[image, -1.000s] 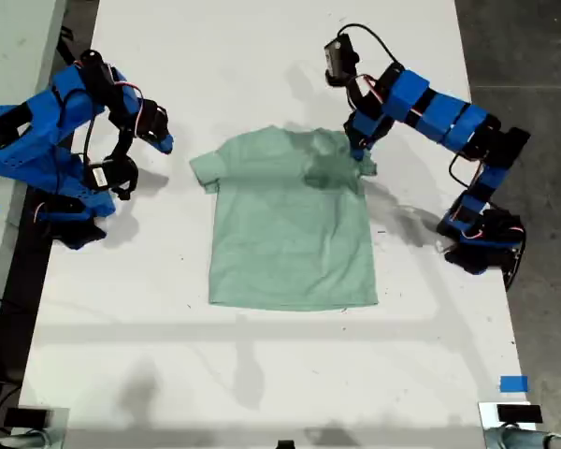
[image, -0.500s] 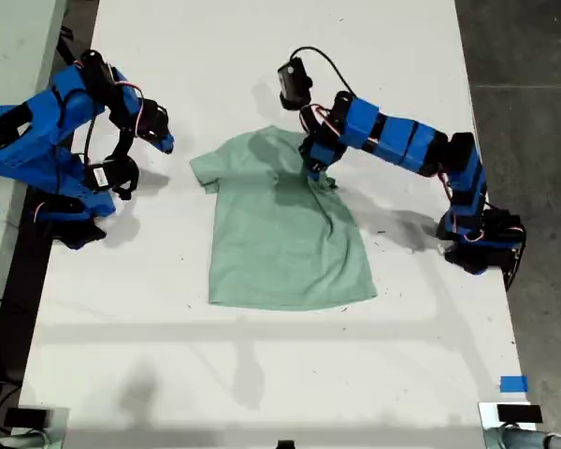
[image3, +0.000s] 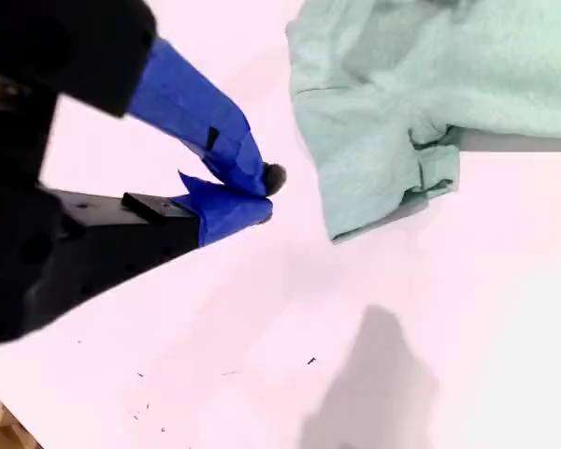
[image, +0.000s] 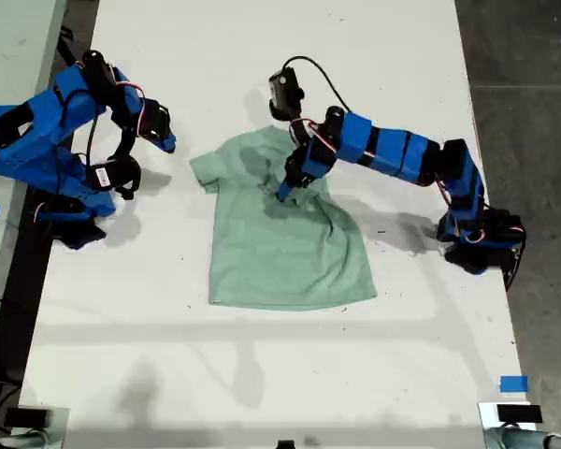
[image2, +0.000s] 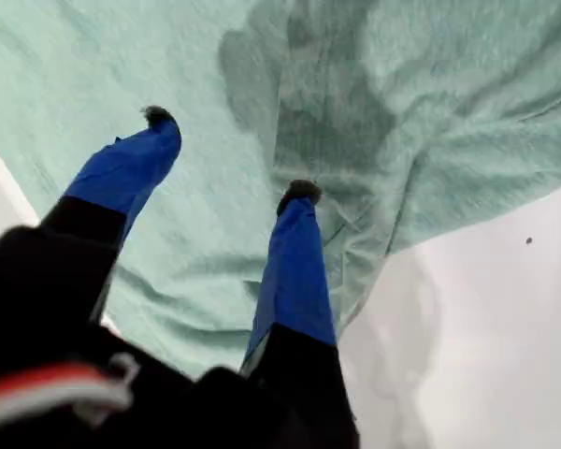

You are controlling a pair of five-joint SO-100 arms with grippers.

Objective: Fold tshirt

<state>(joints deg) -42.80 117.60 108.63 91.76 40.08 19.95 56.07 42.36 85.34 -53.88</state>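
Item: tshirt (image: 285, 238), pale mint green, lying flat mid-table (image: 262, 374), neck toward the far edge. Change: the sleeve at the exterior view's right, still spread a second ago, has been dragged inward across the chest and now lies doubled over; judged the first side fold, nearly laid. First gripper (image2: 226, 155): reaching in from the exterior view's right, tips down over the chest, jaws spread, nothing pinched. Second gripper (image3: 266, 195): unmoved beside the other sleeve, jaws pressed together, holding nothing.
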